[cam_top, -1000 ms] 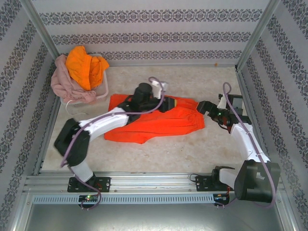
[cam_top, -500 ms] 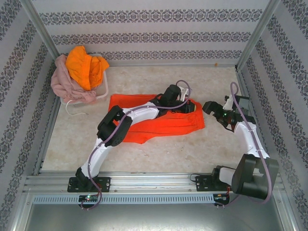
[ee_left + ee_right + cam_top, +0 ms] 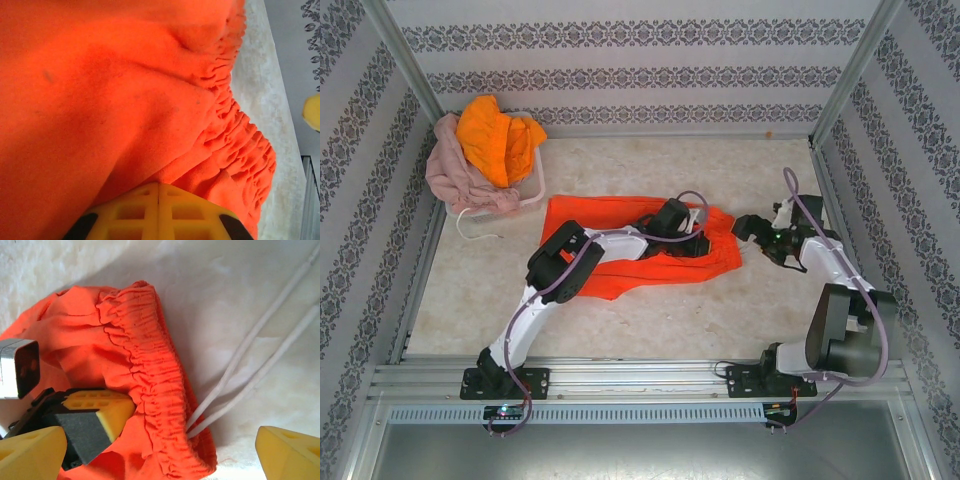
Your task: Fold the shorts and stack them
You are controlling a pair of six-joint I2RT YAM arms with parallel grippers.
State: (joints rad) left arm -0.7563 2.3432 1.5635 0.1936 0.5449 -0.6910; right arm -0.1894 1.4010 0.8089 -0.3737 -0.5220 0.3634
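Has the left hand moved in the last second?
Yes. The left hand went right, away from the basket, to the waistband of the red shorts.

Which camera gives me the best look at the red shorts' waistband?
Right wrist: the red shorts' gathered waistband runs clear through the frame. Left wrist shows a close stretch; top external shows it small.

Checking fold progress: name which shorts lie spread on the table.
The red-orange shorts, flat mid-table under the left hand; pink shorts and yellow-orange shorts sit bunched in the basket.
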